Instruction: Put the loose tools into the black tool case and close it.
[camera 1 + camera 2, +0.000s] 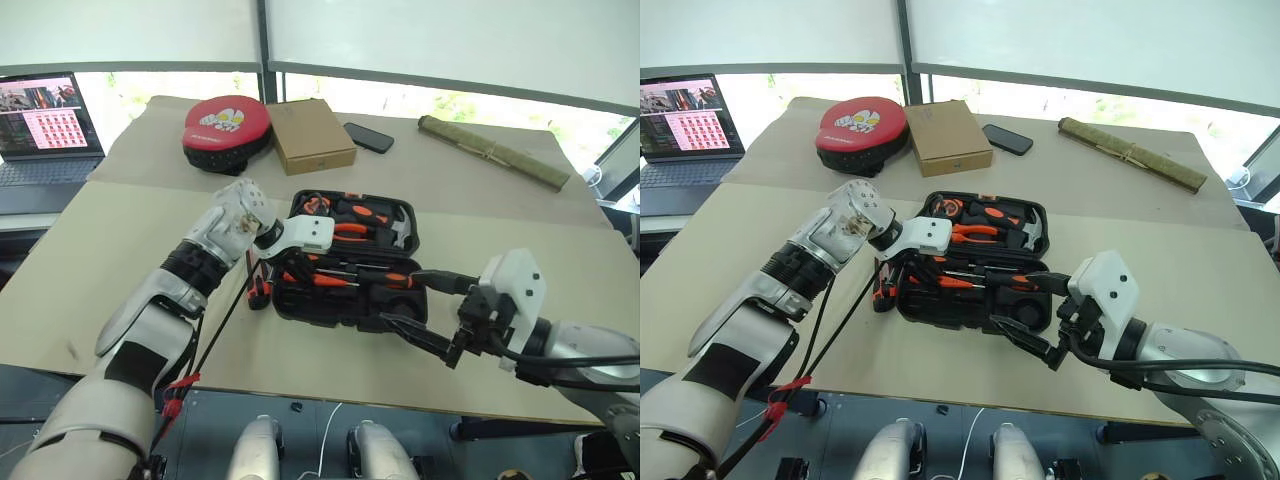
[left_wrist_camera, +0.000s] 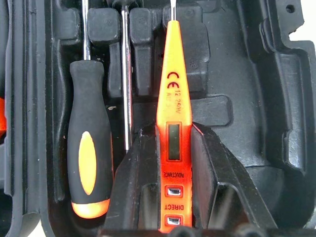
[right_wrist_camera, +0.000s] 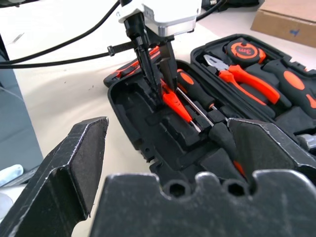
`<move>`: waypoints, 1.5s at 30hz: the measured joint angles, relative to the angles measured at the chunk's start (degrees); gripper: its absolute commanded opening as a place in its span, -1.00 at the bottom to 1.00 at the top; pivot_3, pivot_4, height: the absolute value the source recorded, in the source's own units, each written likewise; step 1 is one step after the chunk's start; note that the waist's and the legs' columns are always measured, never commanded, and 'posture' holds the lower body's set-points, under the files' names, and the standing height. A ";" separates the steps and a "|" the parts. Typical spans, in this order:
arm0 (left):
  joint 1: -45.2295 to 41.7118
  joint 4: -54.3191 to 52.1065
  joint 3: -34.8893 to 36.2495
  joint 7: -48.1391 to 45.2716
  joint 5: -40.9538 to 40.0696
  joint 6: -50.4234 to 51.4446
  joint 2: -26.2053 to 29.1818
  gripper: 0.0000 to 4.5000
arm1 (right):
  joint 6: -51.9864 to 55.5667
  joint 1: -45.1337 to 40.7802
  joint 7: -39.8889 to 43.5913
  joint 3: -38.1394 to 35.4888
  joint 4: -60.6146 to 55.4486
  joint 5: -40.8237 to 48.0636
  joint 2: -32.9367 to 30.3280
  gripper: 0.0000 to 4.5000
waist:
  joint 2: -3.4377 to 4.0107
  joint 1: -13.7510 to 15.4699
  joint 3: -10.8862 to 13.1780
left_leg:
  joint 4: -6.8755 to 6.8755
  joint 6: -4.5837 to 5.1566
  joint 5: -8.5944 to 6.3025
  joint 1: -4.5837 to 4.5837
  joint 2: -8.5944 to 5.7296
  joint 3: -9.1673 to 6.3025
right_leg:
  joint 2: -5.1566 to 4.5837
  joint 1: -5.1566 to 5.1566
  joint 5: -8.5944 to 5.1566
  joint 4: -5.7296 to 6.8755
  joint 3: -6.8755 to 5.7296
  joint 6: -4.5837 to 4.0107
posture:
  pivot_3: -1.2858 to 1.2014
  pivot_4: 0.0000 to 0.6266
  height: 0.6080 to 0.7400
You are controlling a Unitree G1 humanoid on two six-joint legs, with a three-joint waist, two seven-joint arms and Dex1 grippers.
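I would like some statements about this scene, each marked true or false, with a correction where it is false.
1. The left hand is shut on the orange tester screwdriver. True.
2. The black tool case is closed. False: it lies open.
3. The right hand is open and holds nothing. True.
4. The phone lies inside the case. False: it lies on the table beside the cardboard box.
5. A black-and-orange screwdriver already lies in the case. True.
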 measured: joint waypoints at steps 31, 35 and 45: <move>10.78 -6.78 15.59 0.17 -11.88 0.93 2.11 -0.97 | 0.00 -2.81 -1.53 1.17 0.87 2.31 -0.92 1.00 | 0.12 0.30 -0.06 | 0.25 0.01 0.00 -0.04 -0.02 -0.06 | -0.03 0.03 0.01 0.20 -0.04 0.03 | 0.03 -0.52 1.00; 10.98 -3.78 17.17 3.62 -13.01 -2.94 -1.05 -0.97 | 0.00 -2.98 -1.44 1.49 1.53 2.20 -0.96 1.00 | 0.12 0.26 -0.07 | 0.24 0.01 0.00 -0.03 -0.02 -0.07 | -0.02 0.03 0.01 0.20 -0.04 0.03 | 0.03 -0.52 1.00; 12.81 0.82 16.54 5.74 -11.62 -7.95 -2.16 -0.97 | 0.00 -2.97 -1.47 1.94 1.57 2.24 -1.08 1.00 | 0.12 -0.03 -0.07 | 0.23 0.01 0.00 -0.02 0.00 -0.08 | 0.01 0.02 0.01 0.21 -0.02 0.03 | 0.03 -0.52 1.00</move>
